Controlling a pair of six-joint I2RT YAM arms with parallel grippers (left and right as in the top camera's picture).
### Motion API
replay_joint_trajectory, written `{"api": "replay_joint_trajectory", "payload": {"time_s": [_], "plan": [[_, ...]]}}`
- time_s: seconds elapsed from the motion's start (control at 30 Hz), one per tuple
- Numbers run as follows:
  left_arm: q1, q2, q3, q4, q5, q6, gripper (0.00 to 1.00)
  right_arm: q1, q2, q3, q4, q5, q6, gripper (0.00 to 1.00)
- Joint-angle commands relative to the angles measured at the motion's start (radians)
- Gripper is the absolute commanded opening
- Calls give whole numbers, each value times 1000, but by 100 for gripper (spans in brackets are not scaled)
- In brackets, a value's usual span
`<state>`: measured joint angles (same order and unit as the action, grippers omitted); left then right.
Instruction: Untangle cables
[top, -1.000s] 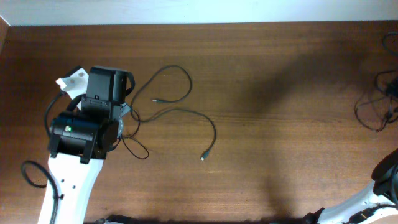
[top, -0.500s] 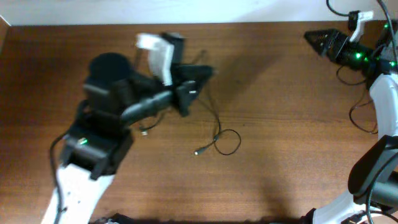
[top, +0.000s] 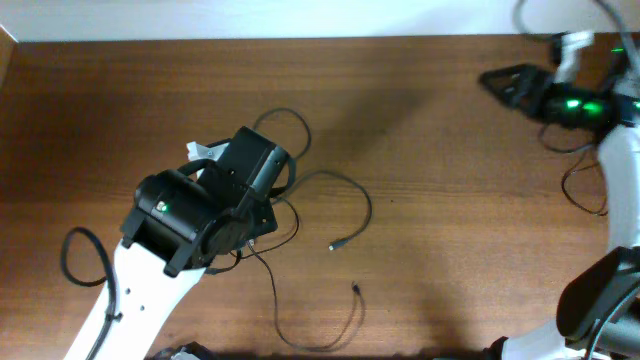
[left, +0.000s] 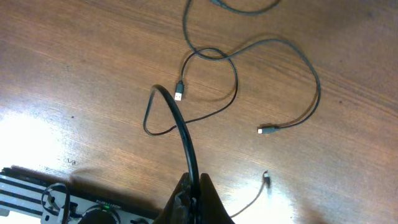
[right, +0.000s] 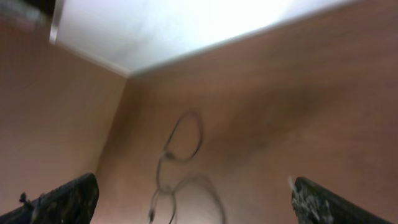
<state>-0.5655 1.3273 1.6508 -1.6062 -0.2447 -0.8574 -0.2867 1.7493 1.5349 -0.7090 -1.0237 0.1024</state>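
Observation:
Several thin black cables (top: 352, 192) lie loosely looped on the wooden table's middle. In the left wrist view one cable (left: 180, 124) arcs up from my left gripper (left: 193, 190), which is shut on it. Plug ends lie at the upper middle (left: 179, 94), at the right (left: 267, 130) and near the front (left: 265, 178). In the overhead view my left gripper (top: 265, 208) hangs high over the tangle, mostly hidden under its wrist. My right gripper (top: 492, 79) is open and empty at the far right, high above the table. Its view (right: 196, 199) shows the cables (right: 180, 143) blurred and far off.
A separate bunch of thin dark cords (top: 590, 185) lies at the table's right edge near the right arm. A thick black arm cable (top: 75, 260) loops at the front left. The table's back edge meets a white wall (top: 300, 15).
My left arm has moved toward the table's middle, still over the cables. The cables are more spread out, and one end now lies near the front. The right gripper has risen and moved far sideways.

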Motion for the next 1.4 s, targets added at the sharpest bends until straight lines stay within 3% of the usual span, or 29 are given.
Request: {"api": "replay_joint_trajectory", "payload": {"time_s": [0.0, 0.03, 0.07, 0.1, 0.17, 0.2, 0.23, 0.27, 0.43, 0.57, 0.77, 0.83, 0.87, 0.97, 1.1, 1.17, 1.2, 1.27, 1.3, 1.37], "plan": [[-3, -106, 7, 5, -88, -25, 0, 162, -6, 1, -150, -11, -47, 98], [-3, -143, 7, 22, -93, -25, 0, 219, 5, -1, -155, 20, -47, 99], [-3, -172, 7, 30, -92, -25, 0, 325, 26, -2, -156, 197, -40, 99], [-3, -206, 7, 34, -93, -25, 0, 451, 54, -3, -190, 493, 153, 99], [-3, -217, 7, 34, -92, -24, 0, 597, 97, -3, -192, 683, 352, 96], [-3, -217, 7, 33, -92, -24, 0, 662, 115, -3, -174, 749, 454, 85], [-3, -216, 7, 33, -92, -24, 0, 787, 166, -3, -152, 905, 687, 80], [-3, -223, 7, 29, -93, -24, 0, 840, 208, -3, -119, 959, 779, 79], [-3, -307, 7, 27, -91, -24, 0, 950, 406, -3, 165, 954, 779, 77], [-3, -306, 3, 25, -83, -25, 0, 962, 457, -3, 212, 1065, 874, 70], [-3, -306, 3, -3, -20, -24, 0, 1008, 573, -3, 190, 1150, 875, 40], [-3, -306, 3, -9, -5, -24, 0, 1012, 571, -1, 189, 1163, 871, 11], [-3, -306, 3, -19, -5, -24, 0, 998, 559, 11, 176, 1154, 855, 4], [-3, -306, 3, -27, -6, -24, 0, 921, 432, 179, 16, 1085, 650, 4], [-3, -306, 3, -34, -6, -24, 0, 798, 124, 594, -269, 1043, 337, 4], [-3, -306, 3, -34, -17, -24, 0, 709, -22, 628, -300, 1098, 290, 4], [-3, -306, 3, -36, -17, -24, 0, 657, -60, 627, -354, 1233, 291, 4], [-3, -306, 1, -82, -68, -4, 0, 571, -52, 624, -446, 1321, 298, 4], [-3, -308, -3, -82, -66, 98, 0, 531, -39, 623, -476, 1324, 298, 4], [-3, -308, -3, -82, -70, 148, 0, 470, 9, 623, -513, 1324, 293, 4]]}}
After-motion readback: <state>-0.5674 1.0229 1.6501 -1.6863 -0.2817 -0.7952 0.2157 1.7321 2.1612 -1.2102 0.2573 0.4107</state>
